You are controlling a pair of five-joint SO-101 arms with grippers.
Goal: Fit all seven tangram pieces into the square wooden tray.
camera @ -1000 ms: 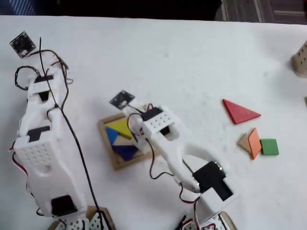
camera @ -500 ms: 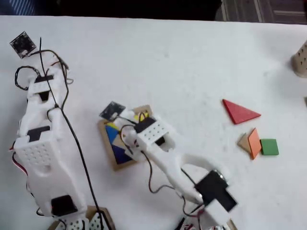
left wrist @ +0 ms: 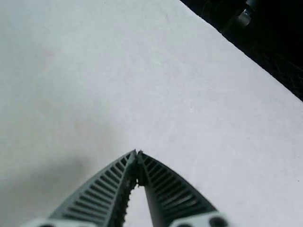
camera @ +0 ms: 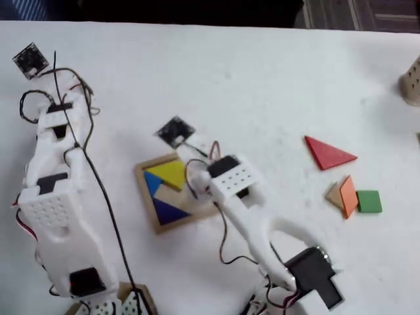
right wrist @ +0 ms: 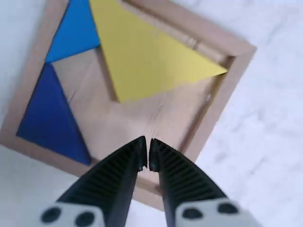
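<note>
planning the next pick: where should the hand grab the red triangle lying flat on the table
Probably from straight above: the red triangle lies flat, so only its edges offer a grip. Pinch across it, one finger on the long edge, the other near the opposite corner.

Overhead view, wrist close-ups, shared tray (camera: 177, 221)

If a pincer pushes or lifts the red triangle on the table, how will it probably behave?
The red triangle looks flat and stiff, so it would probably slide, not roll or tip. It lies flat on the white table, so its low edges may give little grip.
</note>
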